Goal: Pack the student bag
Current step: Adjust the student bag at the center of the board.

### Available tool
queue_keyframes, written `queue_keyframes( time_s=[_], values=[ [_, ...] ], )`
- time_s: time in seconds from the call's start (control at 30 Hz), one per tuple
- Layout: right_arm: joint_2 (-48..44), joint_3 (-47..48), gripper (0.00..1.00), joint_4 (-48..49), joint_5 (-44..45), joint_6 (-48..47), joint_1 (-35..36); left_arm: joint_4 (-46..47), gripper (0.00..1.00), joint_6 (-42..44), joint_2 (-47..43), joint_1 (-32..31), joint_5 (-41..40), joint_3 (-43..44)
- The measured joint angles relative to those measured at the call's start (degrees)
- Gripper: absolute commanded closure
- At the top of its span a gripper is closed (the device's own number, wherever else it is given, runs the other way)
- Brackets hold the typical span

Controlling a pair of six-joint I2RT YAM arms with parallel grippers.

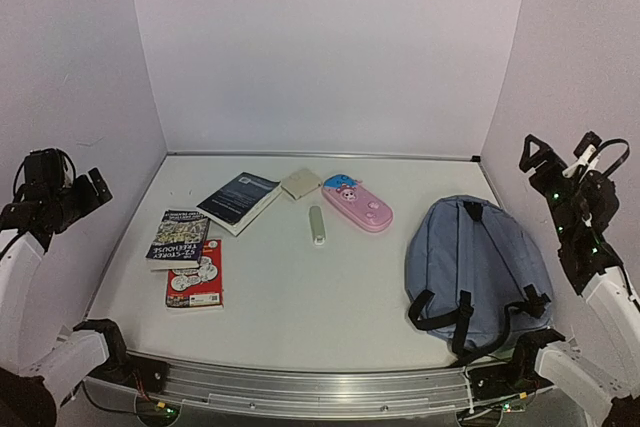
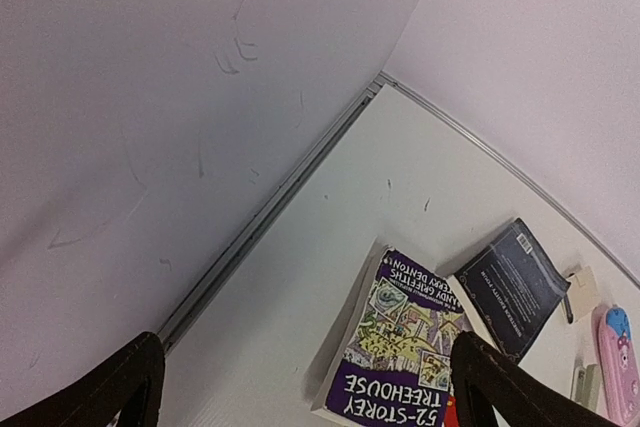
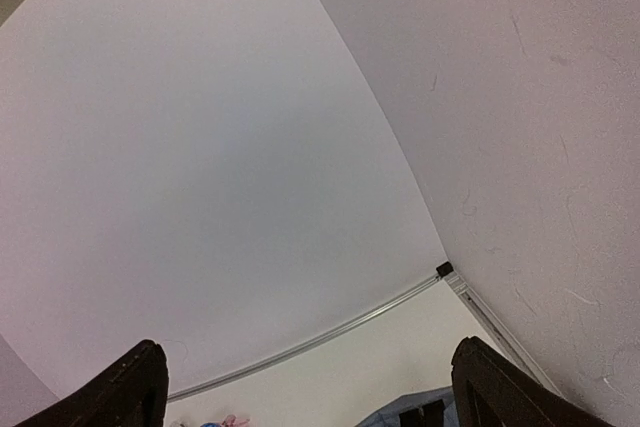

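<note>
The student bag (image 1: pixel 478 272) is a grey-blue backpack lying flat at the right of the table, its black straps toward the near edge. Its top edge shows at the bottom of the right wrist view (image 3: pixel 395 413). My right gripper (image 1: pixel 560 150) is raised by the right wall, above and right of the bag, open and empty; the right wrist view (image 3: pixel 315 397) shows its jaws wide apart. My left gripper (image 1: pixel 97 187) is raised by the left wall, open and empty, and the left wrist view (image 2: pixel 305 397) looks down past it at the books.
On the left lie a purple Treehouse book (image 1: pixel 178 237) (image 2: pixel 400 357), a red book (image 1: pixel 196 275) and a dark book (image 1: pixel 239 200) (image 2: pixel 515 282). Mid-table are a beige square pad (image 1: pixel 301 183), a pink pencil case (image 1: pixel 357 203) and a small green-white item (image 1: pixel 317 224).
</note>
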Motion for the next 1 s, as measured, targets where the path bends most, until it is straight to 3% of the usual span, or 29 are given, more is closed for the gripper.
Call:
queue_keyframes(
  time_s=[0.3,0.6,0.8,1.0],
  values=[
    [-0.94,0.64,0.02,-4.33,-2.21,1.14,0.0,-1.59,0.0,-2.28,3.42,0.02,2.45,1.05],
    [16.57,17.76,0.07,-21.96,-7.74,1.35,1.38,1.75,0.0,-2.33,18.51,0.0,15.88,9.32],
    [24.87,23.16,0.09,-33.31,-0.92,4.79,14.25,7.04,0.0,-2.15,21.05,0.0,18.88,12.27],
    [39.91,26.87,0.09,-40.81,7.91,9.33,24.23,7.38,0.0,-2.32,22.57,-0.02,18.3,11.64]
  ],
)
